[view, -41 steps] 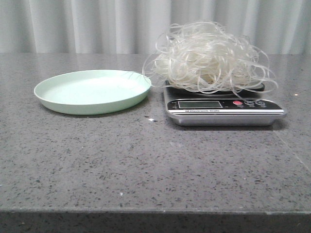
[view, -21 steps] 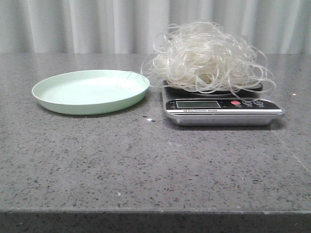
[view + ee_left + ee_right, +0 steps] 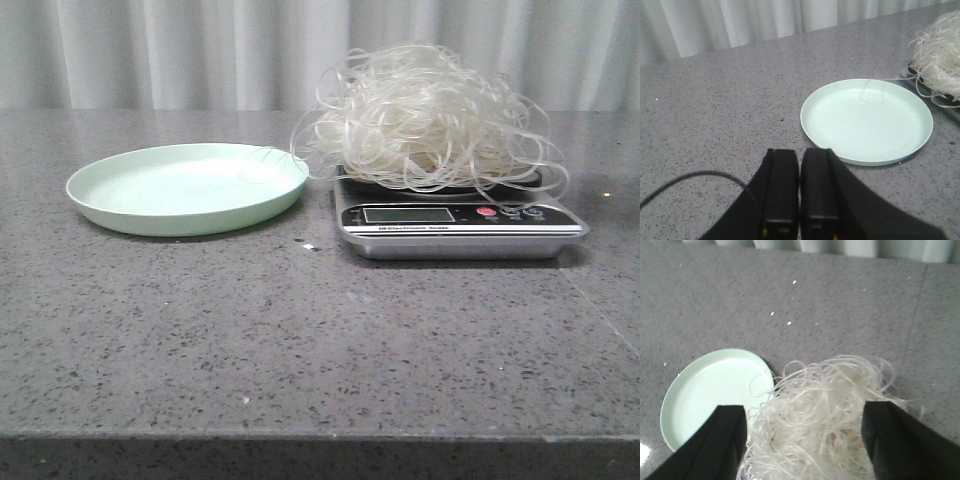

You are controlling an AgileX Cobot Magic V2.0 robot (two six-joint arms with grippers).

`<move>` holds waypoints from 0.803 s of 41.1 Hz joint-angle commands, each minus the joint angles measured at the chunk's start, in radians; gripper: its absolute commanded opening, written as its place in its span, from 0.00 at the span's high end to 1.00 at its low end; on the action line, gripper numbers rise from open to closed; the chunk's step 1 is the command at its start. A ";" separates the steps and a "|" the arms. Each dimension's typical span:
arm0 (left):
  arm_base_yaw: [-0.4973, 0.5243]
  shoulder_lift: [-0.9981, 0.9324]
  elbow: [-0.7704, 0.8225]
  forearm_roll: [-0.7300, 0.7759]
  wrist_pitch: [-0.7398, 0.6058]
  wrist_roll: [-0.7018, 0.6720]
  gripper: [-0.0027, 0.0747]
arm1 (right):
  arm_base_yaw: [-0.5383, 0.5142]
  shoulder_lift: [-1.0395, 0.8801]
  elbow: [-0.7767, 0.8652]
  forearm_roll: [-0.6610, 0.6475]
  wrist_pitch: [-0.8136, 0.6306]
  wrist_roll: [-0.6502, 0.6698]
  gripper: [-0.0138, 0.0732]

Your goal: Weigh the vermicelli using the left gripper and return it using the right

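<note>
The vermicelli [image 3: 425,115], a big whitish tangle of thin strands, sits piled on the silver kitchen scale [image 3: 460,225]; one loop trails onto the pale green plate [image 3: 185,185]. Neither gripper shows in the front view. My left gripper [image 3: 800,152] is shut and empty, above the table short of the plate [image 3: 867,122]. My right gripper [image 3: 805,412] is open, its fingers spread wide on either side above the vermicelli [image 3: 815,415], not touching it as far as I can see. The plate [image 3: 710,390] lies beside the tangle.
A grey speckled stone table [image 3: 300,340] with its front edge near the bottom of the front view. A pale curtain [image 3: 200,50] hangs behind. A few small white crumbs [image 3: 310,246] lie between plate and scale.
Nothing on the table has moved; only the front view shifts by a few pixels.
</note>
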 commanded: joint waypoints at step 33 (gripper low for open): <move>0.001 0.002 -0.027 0.020 -0.078 -0.011 0.79 | 0.066 0.503 -0.442 -0.099 0.480 -0.163 0.17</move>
